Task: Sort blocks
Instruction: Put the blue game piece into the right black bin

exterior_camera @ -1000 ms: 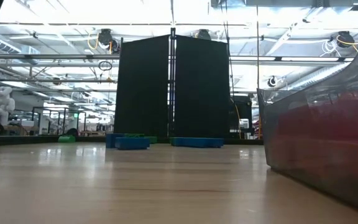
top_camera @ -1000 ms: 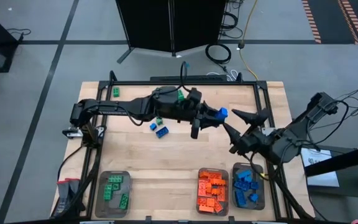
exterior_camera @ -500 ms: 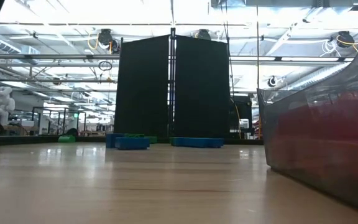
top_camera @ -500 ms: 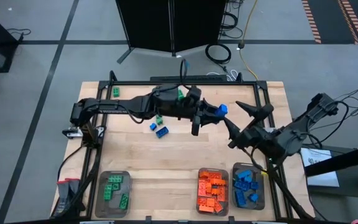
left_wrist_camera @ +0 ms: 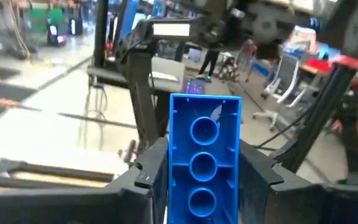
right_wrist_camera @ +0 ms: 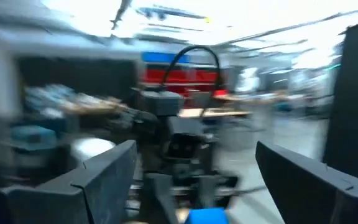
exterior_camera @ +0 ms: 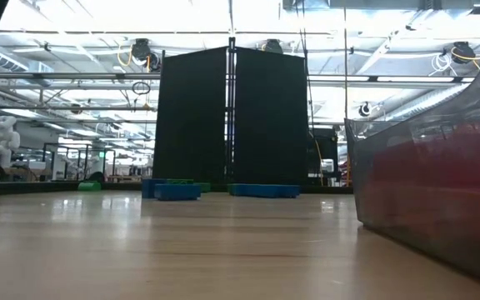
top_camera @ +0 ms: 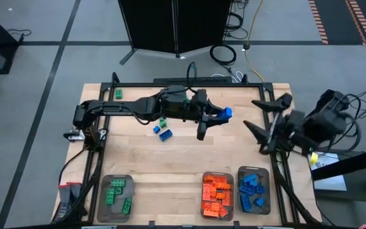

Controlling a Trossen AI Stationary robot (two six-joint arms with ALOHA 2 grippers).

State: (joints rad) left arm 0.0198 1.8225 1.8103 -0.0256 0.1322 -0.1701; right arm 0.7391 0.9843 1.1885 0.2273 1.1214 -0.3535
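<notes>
Left gripper [top_camera: 213, 118] clamps a blue brick [top_camera: 227, 113] mid-table, right gripper [top_camera: 267, 119] gaping nearby; trays [top_camera: 253, 190] partly filled, loose blocks [top_camera: 162, 131] remain unsorted.

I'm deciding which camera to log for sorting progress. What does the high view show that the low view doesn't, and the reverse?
Only the high view shows both arms: the left hand shut on a blue block, the right hand open near the table's right edge, and the green tray and blue tray. Only the low view shows the room behind. Both show loose blocks on the table.
</notes>
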